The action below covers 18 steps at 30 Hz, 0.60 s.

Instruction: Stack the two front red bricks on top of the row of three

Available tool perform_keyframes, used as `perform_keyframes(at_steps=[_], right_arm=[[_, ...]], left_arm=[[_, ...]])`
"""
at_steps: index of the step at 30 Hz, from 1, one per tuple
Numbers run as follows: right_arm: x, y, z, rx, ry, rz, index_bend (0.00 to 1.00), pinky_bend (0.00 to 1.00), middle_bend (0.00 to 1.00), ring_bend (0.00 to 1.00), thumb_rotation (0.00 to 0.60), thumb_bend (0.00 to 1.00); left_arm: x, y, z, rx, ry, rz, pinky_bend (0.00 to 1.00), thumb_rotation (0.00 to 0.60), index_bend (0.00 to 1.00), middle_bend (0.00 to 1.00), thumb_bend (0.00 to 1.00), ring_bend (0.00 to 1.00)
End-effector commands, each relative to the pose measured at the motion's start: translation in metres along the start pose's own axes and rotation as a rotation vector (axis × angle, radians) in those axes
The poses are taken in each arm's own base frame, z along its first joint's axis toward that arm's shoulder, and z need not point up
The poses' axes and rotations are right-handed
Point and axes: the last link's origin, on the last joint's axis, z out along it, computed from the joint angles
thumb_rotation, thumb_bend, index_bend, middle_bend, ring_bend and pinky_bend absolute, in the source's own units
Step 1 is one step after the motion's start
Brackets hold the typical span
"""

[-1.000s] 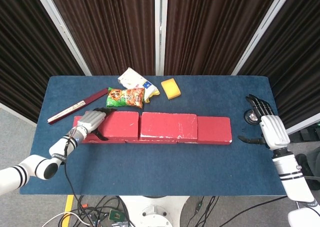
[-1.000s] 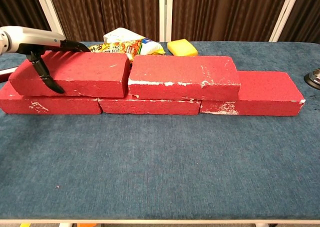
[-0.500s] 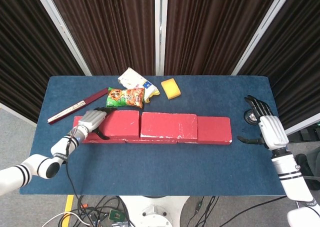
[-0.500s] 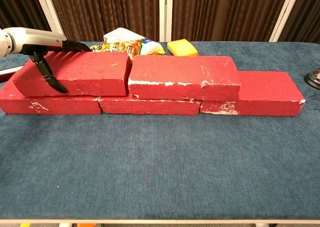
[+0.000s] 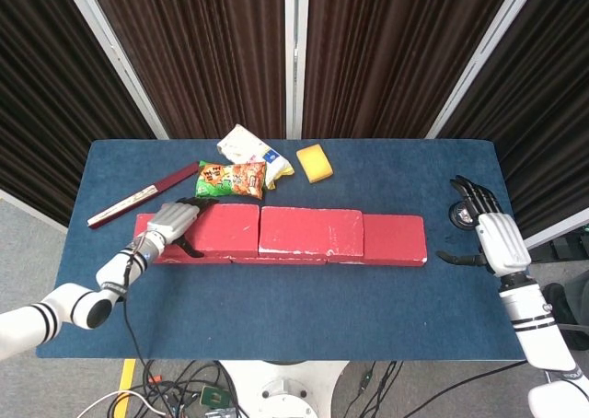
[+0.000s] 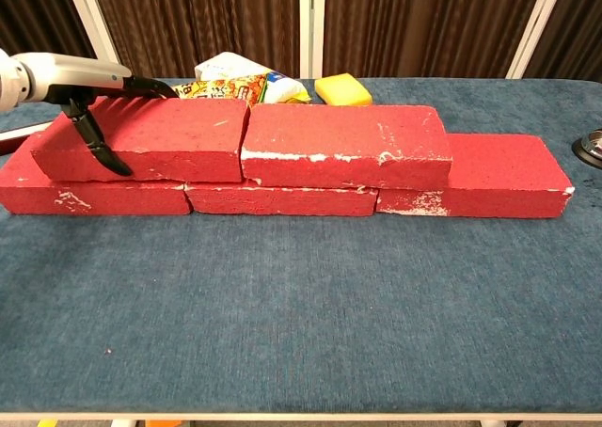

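Landmark: row of three bricks [image 6: 282, 199] across table [image 6: 301, 324] middle. Two upper bricks on row: left upper brick [image 6: 141, 140] over row's left end, right upper brick [image 6: 343, 145] just beside it, over row's middle; row's right brick [image 6: 499, 175] partly covered. My left hand [image 5: 170, 223] on left upper brick's left end. Behind row: snack packet [image 5: 232, 179], pouch [image 5: 253, 149], sponge [image 5: 315, 162]. Behind-left of row: flat stick [image 5: 140, 195]. My right hand [image 5: 488, 229] well right of row, beside small round object [image 5: 460, 215].
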Motion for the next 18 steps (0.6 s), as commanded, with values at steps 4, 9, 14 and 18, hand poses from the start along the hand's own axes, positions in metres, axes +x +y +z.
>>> perform_keyframes(at_steps=[4, 9, 14, 18], right_arm=[[-0.0009, 0.0013, -0.0001, -0.002, -0.003, 0.000, 0.00, 0.00, 0.00, 0.00, 0.600, 0.00], [-0.0014, 0.0020, 0.0001, -0.003, -0.004, 0.000, 0.00, 0.00, 0.00, 0.00, 0.600, 0.00], [-0.0029, 0.0032, -0.0008, -0.006, -0.006, -0.002, 0.00, 0.00, 0.00, 0.00, 0.600, 0.00], [-0.0034, 0.0042, -0.0006, -0.009, -0.008, -0.002, 0.00, 0.00, 0.00, 0.00, 0.600, 0.00]], left_arm=[[-0.0001, 0.0009, 0.0011, 0.001, -0.003, 0.000, 0.15, 0.600, 0.01, 0.20, 0.15, 0.08], [-0.0011, 0.0012, 0.0018, 0.001, -0.006, 0.004, 0.15, 0.600, 0.01, 0.20, 0.15, 0.08], [-0.0007, 0.0024, 0.0029, 0.001, -0.003, -0.002, 0.15, 0.600, 0.01, 0.20, 0.15, 0.08], [-0.0006, 0.0040, 0.0024, -0.006, -0.007, 0.000, 0.15, 0.600, 0.01, 0.20, 0.15, 0.07]])
